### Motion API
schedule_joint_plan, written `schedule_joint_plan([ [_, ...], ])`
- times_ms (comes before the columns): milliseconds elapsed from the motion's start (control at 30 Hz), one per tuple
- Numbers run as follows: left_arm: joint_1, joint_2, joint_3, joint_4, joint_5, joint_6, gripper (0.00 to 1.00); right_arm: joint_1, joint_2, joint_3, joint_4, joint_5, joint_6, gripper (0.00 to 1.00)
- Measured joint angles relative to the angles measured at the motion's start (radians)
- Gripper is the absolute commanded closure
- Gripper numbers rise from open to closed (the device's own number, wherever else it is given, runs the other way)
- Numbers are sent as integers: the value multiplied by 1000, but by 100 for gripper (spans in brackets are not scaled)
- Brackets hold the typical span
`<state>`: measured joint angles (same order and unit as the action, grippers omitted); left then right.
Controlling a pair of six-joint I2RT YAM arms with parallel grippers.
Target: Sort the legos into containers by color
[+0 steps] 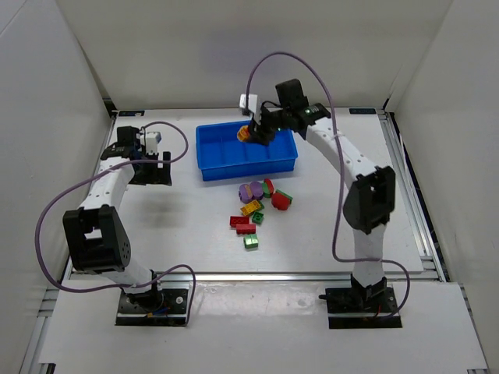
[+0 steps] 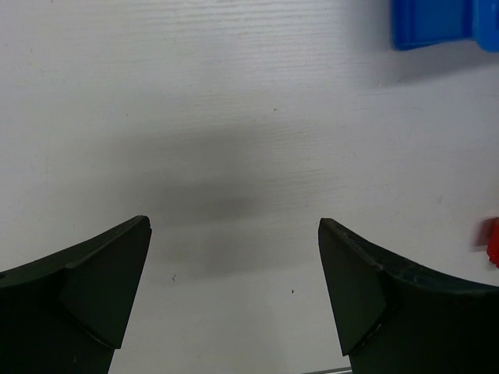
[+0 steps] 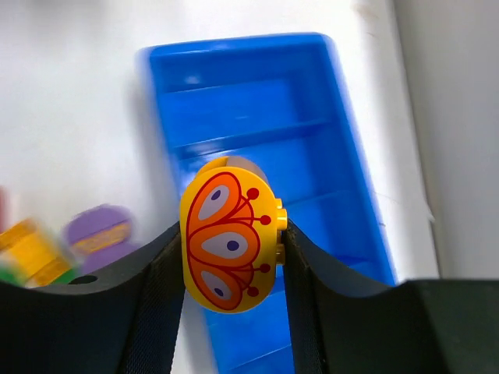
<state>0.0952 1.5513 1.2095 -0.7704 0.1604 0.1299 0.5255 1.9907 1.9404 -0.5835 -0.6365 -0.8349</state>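
Note:
My right gripper [image 3: 231, 257] is shut on a yellow oval lego [image 3: 230, 241] with an orange butterfly print. It hangs above the blue tray [image 3: 234, 86] of side-by-side containers. From above, that lego [image 1: 244, 134] and the right gripper [image 1: 251, 134] are over the tray's [image 1: 249, 168] back middle part. Loose legos lie in front of the tray: purple ovals [image 1: 249, 190], a red oval [image 1: 279, 201], a yellow brick [image 1: 251, 207], a red brick [image 1: 239, 222] and a green brick [image 1: 251, 241]. My left gripper [image 2: 234, 222] stands open over bare table, left of the tray.
The tray's corner [image 2: 433, 23] shows at the top right of the left wrist view, and a red piece [image 2: 491, 238] at its right edge. White walls close in the table on three sides. The right arm's cable arcs over the tray.

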Motion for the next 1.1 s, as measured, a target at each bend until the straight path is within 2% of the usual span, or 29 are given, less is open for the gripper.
schedule_joint_plan([
  [100, 0, 5, 29, 0, 3, 0, 1, -37, 176, 215, 13, 43, 101, 79],
  [200, 0, 10, 42, 0, 4, 0, 1, -67, 329, 364, 6, 91, 169, 79],
  [367, 0, 13, 43, -2, 3, 1, 1, -94, 452, 420, -7, 158, 231, 76],
  [500, 0, 15, 43, -3, 3, 0, 1, -91, 494, 444, -29, 180, 258, 67],
  [633, 0, 23, 43, -5, 3, 0, 1, -85, 502, 458, -30, 202, 278, 38],
  [767, 0, 39, 43, -5, 3, 1, 1, -80, 501, 448, -18, 221, 289, 27],
  [833, 0, 45, 43, -6, 3, 1, 1, -78, 494, 425, -12, 223, 290, 13],
  [967, 0, 47, 43, -7, 4, 0, 1, -72, 434, 340, -12, 214, 286, 16],
  [1100, 0, 46, 43, -8, 10, 0, 1, -76, 236, 153, -29, 135, 267, 21],
])
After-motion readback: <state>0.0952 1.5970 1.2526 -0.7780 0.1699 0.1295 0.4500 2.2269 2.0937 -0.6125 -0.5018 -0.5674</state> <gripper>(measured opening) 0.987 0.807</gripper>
